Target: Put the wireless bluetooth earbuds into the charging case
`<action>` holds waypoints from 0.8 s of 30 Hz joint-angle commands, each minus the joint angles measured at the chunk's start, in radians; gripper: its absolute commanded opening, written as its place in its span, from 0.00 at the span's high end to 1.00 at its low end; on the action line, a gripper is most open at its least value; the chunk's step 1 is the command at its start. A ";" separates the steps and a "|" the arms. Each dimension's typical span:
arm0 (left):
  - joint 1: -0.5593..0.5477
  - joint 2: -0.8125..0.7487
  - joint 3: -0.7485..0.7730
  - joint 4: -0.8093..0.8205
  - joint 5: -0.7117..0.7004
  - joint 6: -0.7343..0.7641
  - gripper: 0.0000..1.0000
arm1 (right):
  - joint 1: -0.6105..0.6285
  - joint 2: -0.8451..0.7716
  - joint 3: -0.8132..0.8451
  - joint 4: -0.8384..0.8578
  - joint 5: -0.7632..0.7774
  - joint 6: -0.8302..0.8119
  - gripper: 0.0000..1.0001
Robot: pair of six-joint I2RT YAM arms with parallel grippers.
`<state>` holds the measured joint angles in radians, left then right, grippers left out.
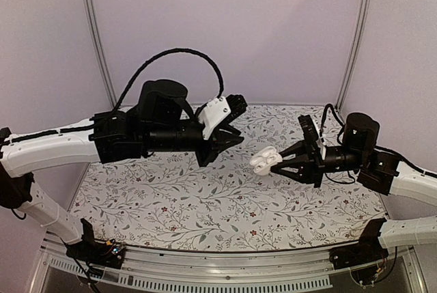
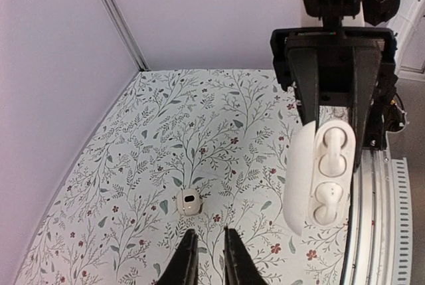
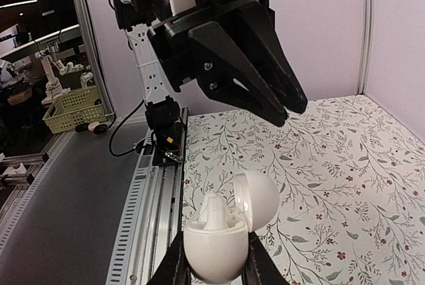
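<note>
The white charging case hangs above the table with its hinged lid swung open, and my right gripper is shut on its body. In the left wrist view the case faces the camera and two wireless bluetooth earbuds, the upper earbud and the lower earbud, lie in its sockets. One earbud stands up out of the case in the right wrist view. My left gripper is open by a narrow gap and holds nothing. It hovers a short way left of the case, opposite the right gripper.
A small white rounded piece with a dark spot lies on the floral table cover below the left gripper. Grey walls close off the back and sides. A metal rail runs along the near edge.
</note>
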<state>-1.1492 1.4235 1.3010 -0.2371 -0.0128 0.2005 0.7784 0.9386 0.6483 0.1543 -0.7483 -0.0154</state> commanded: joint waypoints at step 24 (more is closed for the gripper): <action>-0.105 0.042 -0.020 0.059 0.051 0.055 0.86 | 0.002 0.025 0.036 0.041 0.005 0.060 1.00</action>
<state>-1.2278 1.4830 1.2953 -0.1974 0.0559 0.2546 0.7837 0.9577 0.6601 0.1650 -0.7769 0.0307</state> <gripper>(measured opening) 0.115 0.218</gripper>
